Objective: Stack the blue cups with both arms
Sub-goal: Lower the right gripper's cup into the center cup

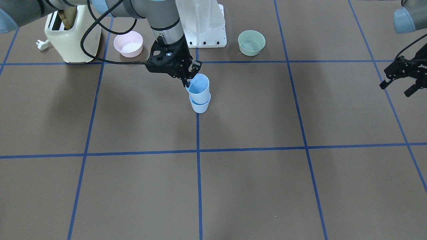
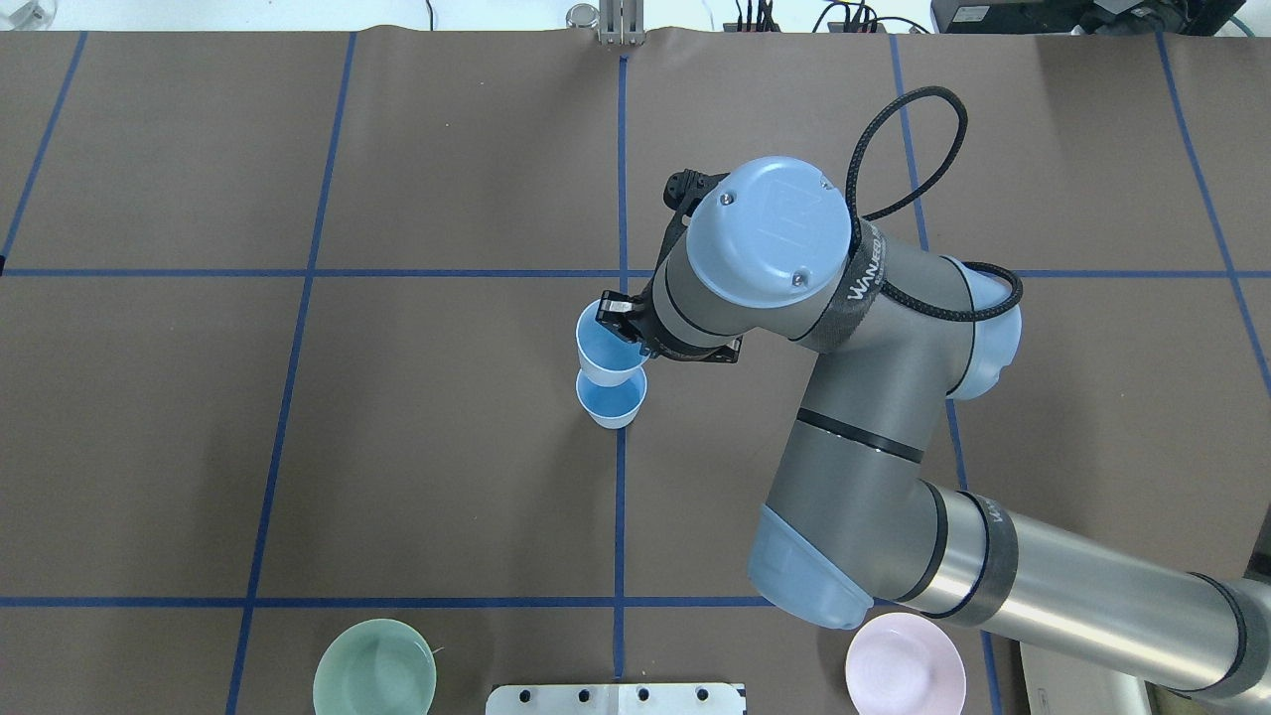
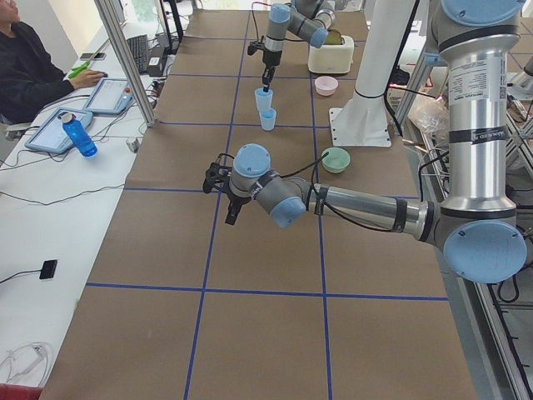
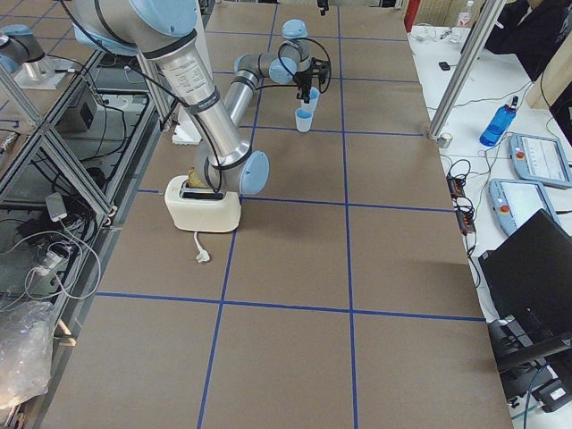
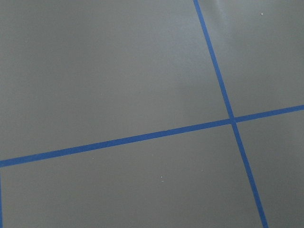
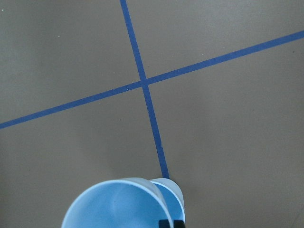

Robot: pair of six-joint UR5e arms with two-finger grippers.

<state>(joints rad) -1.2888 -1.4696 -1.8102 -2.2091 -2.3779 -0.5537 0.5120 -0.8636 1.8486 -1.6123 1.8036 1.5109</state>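
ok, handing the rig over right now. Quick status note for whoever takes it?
Right gripper: shut on the rim of one pale blue tapered plastic cup, held upright.
Left gripper: open, empty, off to the side above the brown table.
Second pale blue cup: upright on the table at the centre tape line, just under the held one.
Done: one cup is lifted and positioned over the other.
Left: the held cup rides high and looks slightly off-centre, not seated. Lower it in, release, retract.
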